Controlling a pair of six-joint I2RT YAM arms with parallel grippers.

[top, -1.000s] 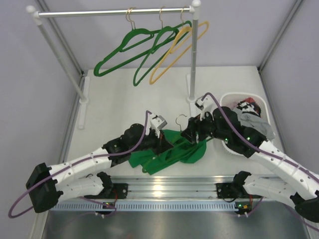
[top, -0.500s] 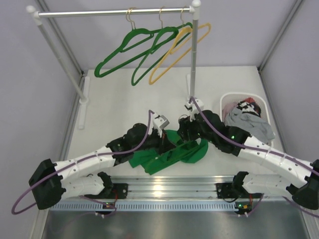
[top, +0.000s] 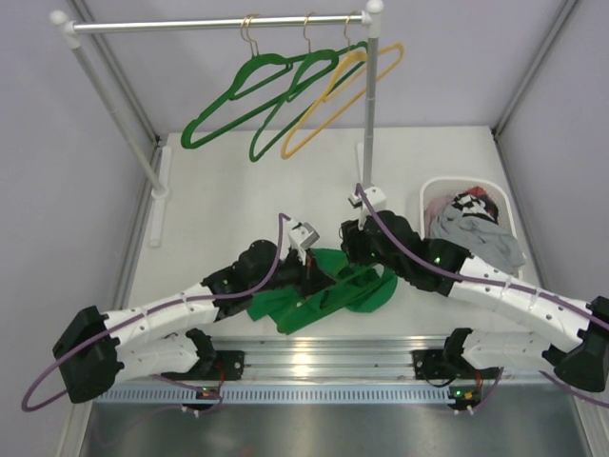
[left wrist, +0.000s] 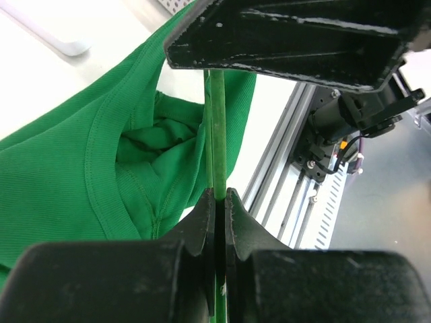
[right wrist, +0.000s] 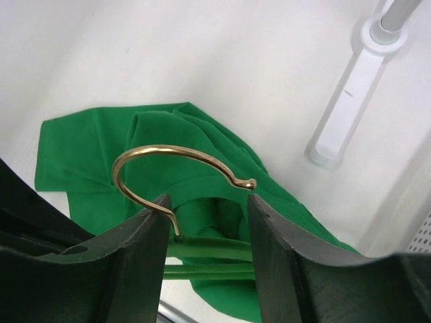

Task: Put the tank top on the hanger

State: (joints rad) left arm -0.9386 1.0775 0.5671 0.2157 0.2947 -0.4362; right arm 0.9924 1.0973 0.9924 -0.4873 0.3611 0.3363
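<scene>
Tank top [top: 366,290] bunched on table [top: 238,190] between both arms, hanger [left wrist: 217,134] held above it. Left gripper [left wrist: 220,202] clamps hanger bar; right gripper [right wrist: 209,202] jaws apart astride hook [right wrist: 168,153]. Basket [top: 425,190] just right, rack [top: 190,26] behind.

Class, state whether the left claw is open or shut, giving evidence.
Shut: the left claw clamps the hanger, gripping its thin green bar with no visible gap.

White table [top: 243,195] under green tank top [top: 276,307], white basket [top: 427,195] and rack feet [top: 160,181]
</scene>
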